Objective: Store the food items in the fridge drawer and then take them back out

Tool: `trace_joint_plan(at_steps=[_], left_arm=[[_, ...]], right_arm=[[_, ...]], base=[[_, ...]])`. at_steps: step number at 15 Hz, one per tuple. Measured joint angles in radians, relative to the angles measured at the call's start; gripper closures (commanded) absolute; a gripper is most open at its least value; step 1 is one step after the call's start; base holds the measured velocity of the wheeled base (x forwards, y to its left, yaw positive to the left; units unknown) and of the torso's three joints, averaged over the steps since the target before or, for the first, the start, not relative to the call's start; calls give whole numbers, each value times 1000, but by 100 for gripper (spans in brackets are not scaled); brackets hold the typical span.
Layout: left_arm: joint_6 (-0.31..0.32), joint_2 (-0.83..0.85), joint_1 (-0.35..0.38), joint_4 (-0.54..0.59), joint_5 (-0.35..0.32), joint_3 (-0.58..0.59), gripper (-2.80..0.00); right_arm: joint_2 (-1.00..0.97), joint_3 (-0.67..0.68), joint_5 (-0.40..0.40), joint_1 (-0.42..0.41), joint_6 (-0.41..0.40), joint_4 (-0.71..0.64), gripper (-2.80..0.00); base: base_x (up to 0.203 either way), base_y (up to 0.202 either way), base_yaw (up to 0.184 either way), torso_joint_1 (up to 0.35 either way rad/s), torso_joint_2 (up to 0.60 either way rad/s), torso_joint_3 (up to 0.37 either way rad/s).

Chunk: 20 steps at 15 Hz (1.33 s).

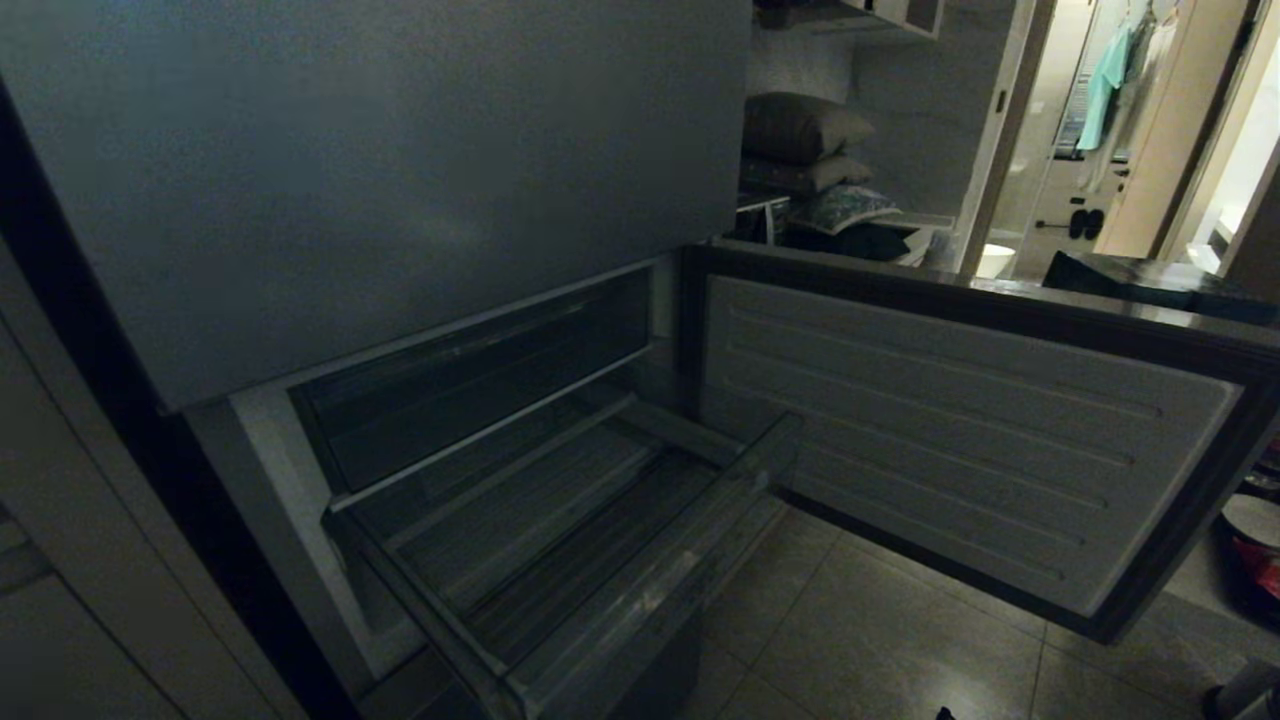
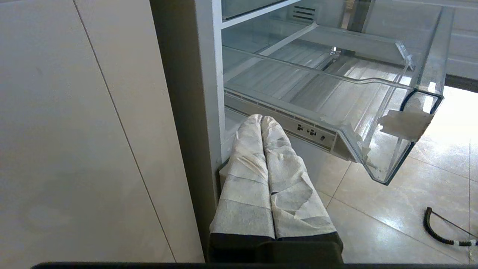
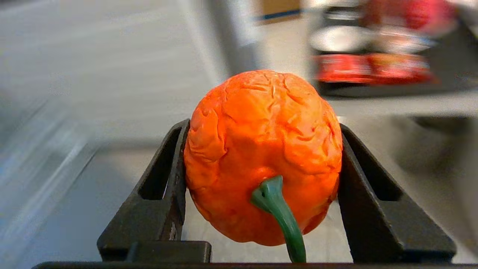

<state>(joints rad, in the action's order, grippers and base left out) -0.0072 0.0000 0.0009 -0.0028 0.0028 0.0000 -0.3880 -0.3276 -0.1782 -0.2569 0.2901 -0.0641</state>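
Right wrist view: right gripper [image 3: 261,168] clamped on an orange, wrinkled food item [image 3: 261,149] with green stem, centre frame — background streaked. Head view: fridge drawer [image 1: 640,590] pulled out, lower centre, bare; neither arm visible. Carry the item over the clear front lip, lower onto the ribbed floor, then release. Left gripper [image 2: 263,123] parked — taped fingers pressed together, lower centre, beside the drawer.

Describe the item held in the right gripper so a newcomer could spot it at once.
In the right wrist view, the right gripper fills the foreground. Its black fingers clamp a wrinkled orange pepper with a curved green stem, unlike the blurred red packages behind.
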Motion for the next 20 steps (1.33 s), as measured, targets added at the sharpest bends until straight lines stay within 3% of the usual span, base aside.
trace_joint_plan(at_steps=[4,6,9,13,16,20], left_arm=[[0,0,0,0,0,0,0],[0,0,0,0,0,0,0],[0,0,0,0,0,0,0],[0,0,0,0,0,0,0],[0,0,0,0,0,0,0],[0,0,0,0,0,0,0]], right_arm=[[-286,-69,212,-430,27,124,0],[-435,-82,341,-560,25,207,0],[-638,-88,402,-629,31,340,0],[-924,-122,414,-677,29,517,0],[-1130,-226,422,-727,11,602,0],[-1345,-398,471,-793,-108,618,0]], base=[[0,0,0,0,0,0],[0,0,0,0,0,0],[0,0,0,0,0,0],[0,0,0,0,0,0],[0,0,0,0,0,0],[0,0,0,0,0,0]])
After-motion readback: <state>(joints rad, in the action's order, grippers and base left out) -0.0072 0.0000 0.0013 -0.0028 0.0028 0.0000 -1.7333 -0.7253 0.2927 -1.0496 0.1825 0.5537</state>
